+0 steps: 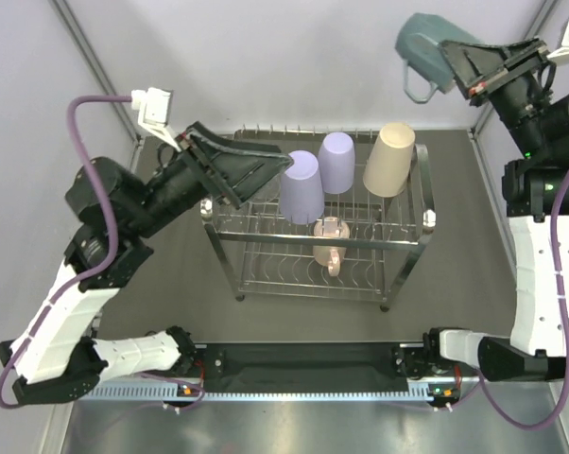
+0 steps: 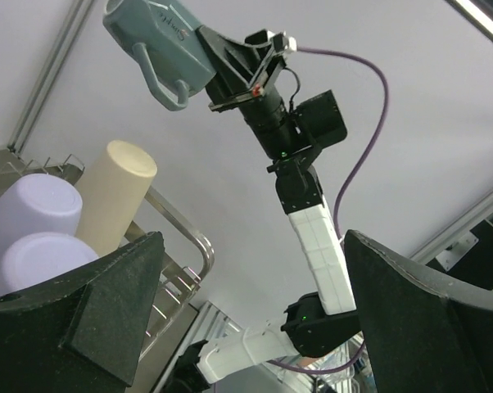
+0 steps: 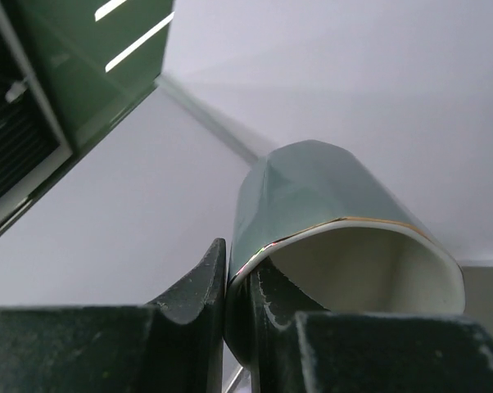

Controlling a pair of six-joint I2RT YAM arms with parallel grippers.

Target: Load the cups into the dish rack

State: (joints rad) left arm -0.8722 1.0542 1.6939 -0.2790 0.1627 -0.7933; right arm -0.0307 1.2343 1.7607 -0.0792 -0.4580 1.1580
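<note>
The chrome dish rack [image 1: 423, 202] stands mid-table. Upside down on its upper tier are two lavender tumblers [image 1: 301, 186] [image 1: 336, 161] and a beige tumbler [image 1: 389, 159]; a pink mug [image 1: 330, 244] lies on the lower tier. My left gripper [image 1: 270, 170] is open and empty, just left of the nearer lavender tumbler. My right gripper [image 1: 464, 66] is raised high at the far right, shut on the teal mug [image 1: 428, 52]. In the right wrist view one finger is inside the mug's [image 3: 312, 188] white rim and one is outside. The left wrist view shows the teal mug [image 2: 156, 41] and the beige tumbler [image 2: 115, 196].
Grey walls with metal frame posts [image 1: 95, 66] close in the table at the back and sides. The arm bases and a black rail [image 1: 303, 364] run along the near edge. Dark table surface surrounds the rack.
</note>
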